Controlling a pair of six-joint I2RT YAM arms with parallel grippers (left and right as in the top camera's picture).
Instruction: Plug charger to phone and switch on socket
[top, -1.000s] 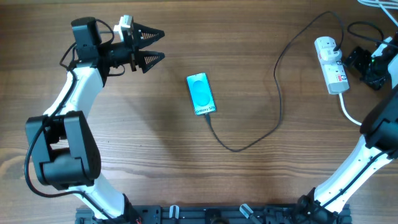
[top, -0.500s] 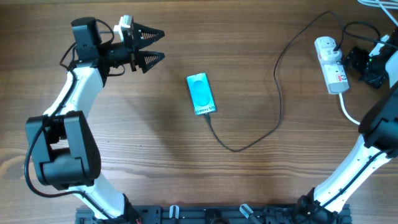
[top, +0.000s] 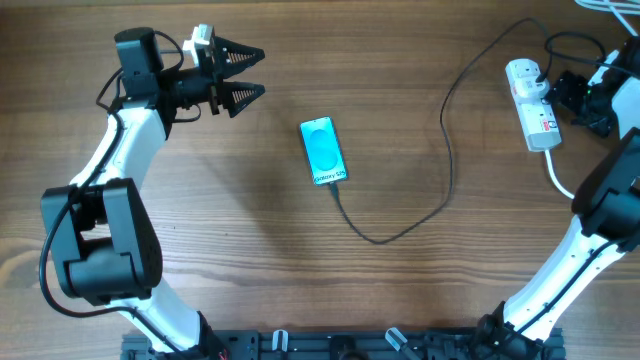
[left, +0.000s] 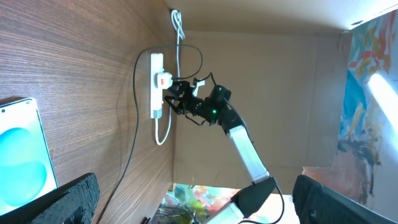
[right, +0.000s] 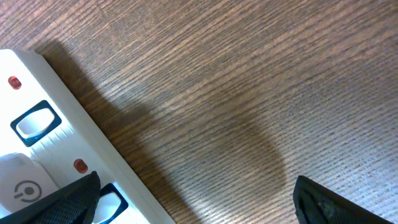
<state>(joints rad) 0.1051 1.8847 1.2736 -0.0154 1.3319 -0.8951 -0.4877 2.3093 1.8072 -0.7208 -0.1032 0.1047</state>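
1. Counter: brown wood-grain top that carries every item below.
2. Phone: lies flat and face up near the middle of the counter, teal screen lit, white lettering at its lower end. Its corner also shows in the left wrist view.
3. Charger: thin black cable. One end meets the phone's lower short edge. From there it loops right and runs up toward the far end of the socket. Whether the tip is fully seated cannot be told.
4. Socket: white strip at the right edge of the counter, well apart from the phone. A white plug sits at its far end and a thick white cord leaves its near end. The right wrist view shows a rocker switch and a small red mark.
5. Left end effector: released, jaws spread, empty. It hovers at upper left, well apart from the phone.
6. Right end effector: released, empty, just beside the socket's right side. Its fingers stand wide apart above the strip's edge and bare counter.
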